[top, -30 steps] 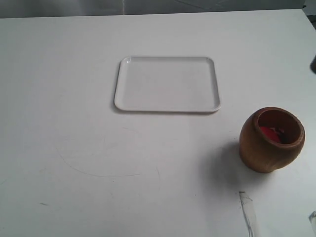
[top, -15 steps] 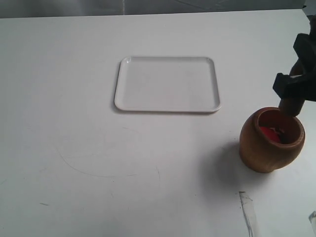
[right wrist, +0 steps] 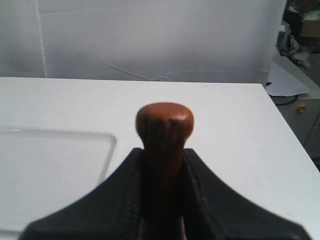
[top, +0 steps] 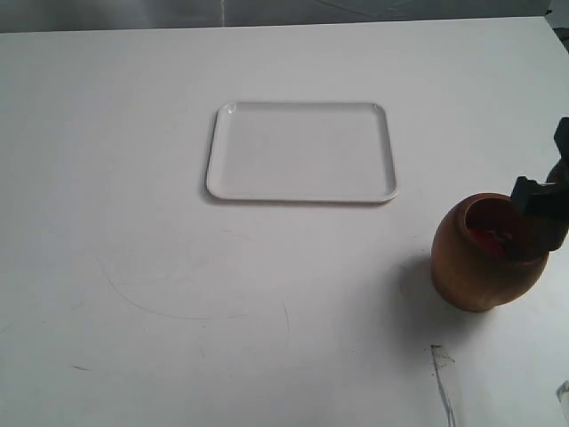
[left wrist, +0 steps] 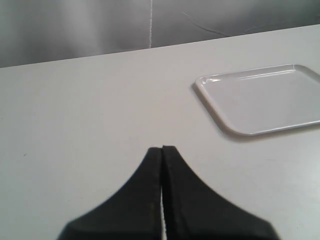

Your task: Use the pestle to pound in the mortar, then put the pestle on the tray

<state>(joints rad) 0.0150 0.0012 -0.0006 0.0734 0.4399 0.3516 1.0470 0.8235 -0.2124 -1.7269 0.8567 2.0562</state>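
Observation:
The light-brown wooden mortar (top: 480,262) stands at the table's right side, with something red (top: 485,237) inside. My right gripper (top: 539,216) hangs at the right side of its mouth, shut on the reddish-brown pestle (right wrist: 164,121). The pestle's knobbed end sticks out past the fingers of this right gripper (right wrist: 163,152). In the exterior view the gripper hides most of the pestle. The white tray (top: 302,151) lies bare in the middle of the table, and its rim (right wrist: 111,145) also shows in the right wrist view. My left gripper (left wrist: 162,149) is shut on nothing, with the tray (left wrist: 260,100) ahead of it.
A clear strip (top: 447,382) lies on the table in front of the mortar. The table's right edge (right wrist: 287,125) runs close beside the right arm, with clutter beyond it. A grey backdrop (left wrist: 100,25) rises behind the table's far edge.
The right gripper with the pestle came into view from the right, stood above the mortar, and has now dropped lower to the right side of the mortar's mouth. Nothing else moved.

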